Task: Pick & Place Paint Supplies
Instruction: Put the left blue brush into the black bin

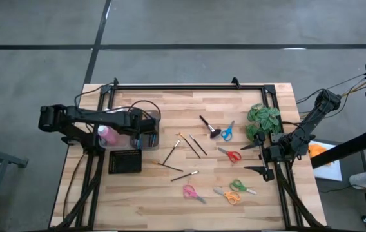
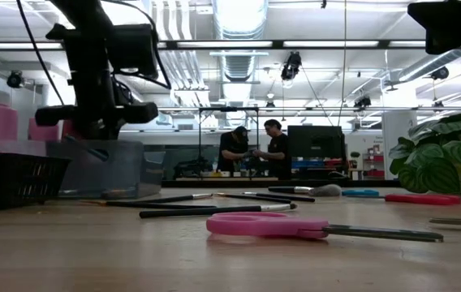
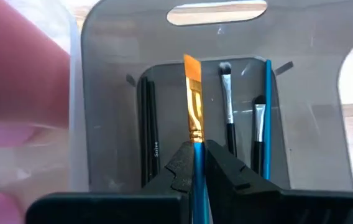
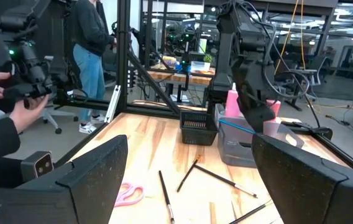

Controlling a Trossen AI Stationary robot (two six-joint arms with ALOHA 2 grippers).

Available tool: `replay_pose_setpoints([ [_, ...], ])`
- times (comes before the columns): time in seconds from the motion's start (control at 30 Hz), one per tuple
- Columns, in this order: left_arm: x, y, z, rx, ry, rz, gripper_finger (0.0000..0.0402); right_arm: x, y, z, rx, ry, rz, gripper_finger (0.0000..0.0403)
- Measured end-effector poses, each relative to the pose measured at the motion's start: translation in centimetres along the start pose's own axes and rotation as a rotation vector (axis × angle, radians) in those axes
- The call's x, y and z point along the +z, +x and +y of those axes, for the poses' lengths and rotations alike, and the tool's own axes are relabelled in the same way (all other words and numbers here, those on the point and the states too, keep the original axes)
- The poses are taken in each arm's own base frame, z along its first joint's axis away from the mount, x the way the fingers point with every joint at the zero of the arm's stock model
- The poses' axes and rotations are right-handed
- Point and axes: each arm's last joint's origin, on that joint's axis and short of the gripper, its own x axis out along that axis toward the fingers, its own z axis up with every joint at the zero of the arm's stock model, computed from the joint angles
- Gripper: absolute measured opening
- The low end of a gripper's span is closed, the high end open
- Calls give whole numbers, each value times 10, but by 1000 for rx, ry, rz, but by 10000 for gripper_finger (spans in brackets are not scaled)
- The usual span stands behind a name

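My left gripper [image 3: 196, 149] is shut on a blue-handled paintbrush [image 3: 193, 99] with orange bristles. It hangs over a grey see-through bin [image 1: 145, 122] that holds several thin brushes [image 3: 229, 106]. Pink bottles [image 1: 105, 135] stand in the bin, next to a black basket [image 1: 125, 161]. More thin brushes [image 1: 192, 145] and a stubby black brush [image 1: 207, 125] lie flat on the wooden table. My right gripper [image 1: 257, 159] waits open near the table's right edge, beside the plant [image 1: 263, 119]. My left gripper pinches the brush's blue handle [image 3: 196, 163] between its two fingers, just behind the gold ferrule. The fingers slant down from above. The bristle end [image 3: 192, 65] sticks out past the fingertips, above the bin's inside. The brush is lifted clear of the table.
Scissors lie on the table: blue [image 1: 227, 131], red [image 1: 230, 154], pink [image 1: 192, 192], and green and orange [image 1: 234, 190]. A black frame runs round the table's far and side edges. People stand in the room beyond.
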Motion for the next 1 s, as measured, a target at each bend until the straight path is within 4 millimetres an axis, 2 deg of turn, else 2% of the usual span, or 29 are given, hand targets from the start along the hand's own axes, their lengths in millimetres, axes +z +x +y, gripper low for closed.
replay_pose_setpoints([
  [0.47,19,11,4,20,1,-36,23,0,0,0,0,0,0,341],
  [0.87,18,13,4,2,6,-37,23,0,0,0,0,0,0,341],
  [1.0,18,13,4,1,19,-37,36,0,0,0,0,0,0,341],
])
